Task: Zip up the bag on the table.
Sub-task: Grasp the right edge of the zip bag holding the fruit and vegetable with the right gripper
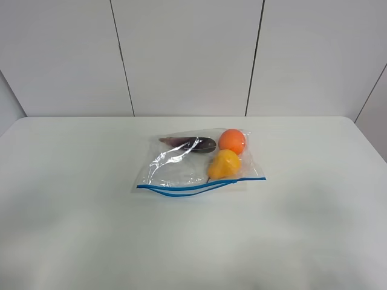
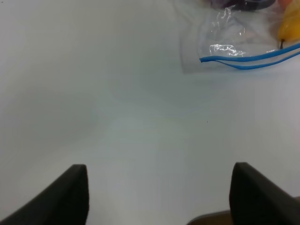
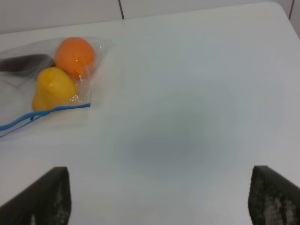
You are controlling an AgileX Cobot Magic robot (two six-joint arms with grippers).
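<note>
The clear crinkly plastic zip bag (image 1: 199,163) is laid centrally on the plain white table (image 1: 72,211), blue strip (image 1: 199,186) gaping; left gripper (image 2: 159,185) and right gripper (image 3: 159,192) are held apart. Unpinned, it could be dragged

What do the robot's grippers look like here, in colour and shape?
Only the tips show. The left gripper has two matte black, wedge-shaped fingers; the right gripper looks the same, faintly speckled. No cables or markings are visible.

There is one table (image 1: 72,211), one bag (image 1: 175,170), one orange fruit (image 1: 232,141), one yellow fruit (image 1: 224,164) and one purple vegetable (image 1: 198,144).
</note>
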